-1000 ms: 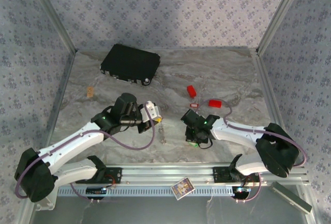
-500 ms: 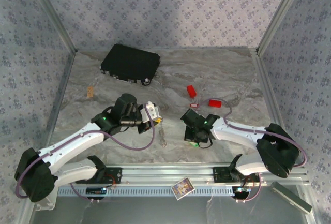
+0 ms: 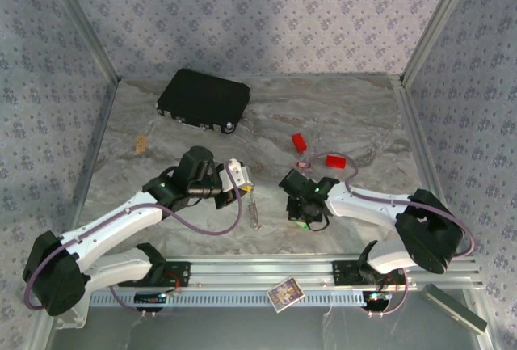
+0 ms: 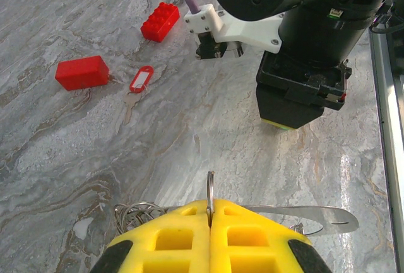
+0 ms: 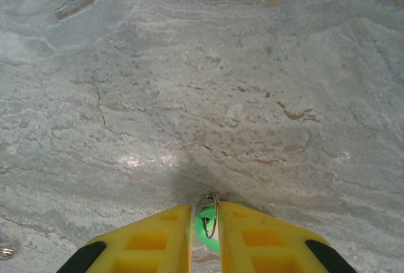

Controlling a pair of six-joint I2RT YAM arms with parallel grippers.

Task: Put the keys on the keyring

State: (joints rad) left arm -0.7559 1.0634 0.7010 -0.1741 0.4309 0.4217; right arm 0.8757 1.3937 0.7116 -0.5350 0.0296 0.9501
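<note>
While the left gripper kept nothing loose, its yellow fingers were pressed fully together on the keyring. This was a thin metal ring that stood edge-up out of the fingertips, with a bit of silvery chain bunched beside it. I judged the step in hand to be the threading of the first key. The ring was offered well above the marble table, and the right gripper was low over the table a little to the right of it. Its fingers were only narrowly apart, and the green key sat in that gap with a small metal loop showing at its head. The head seemed to touch both pads, so I took it as a light pinch, though how firm it was I could not tell. The next move would call for bringing the key's loop to the opening of the ring and sliding it on, which needs very fine alignment. Just beyond that gripper the red key lay free on the table near two red blocks, not yet on the ring.
</note>
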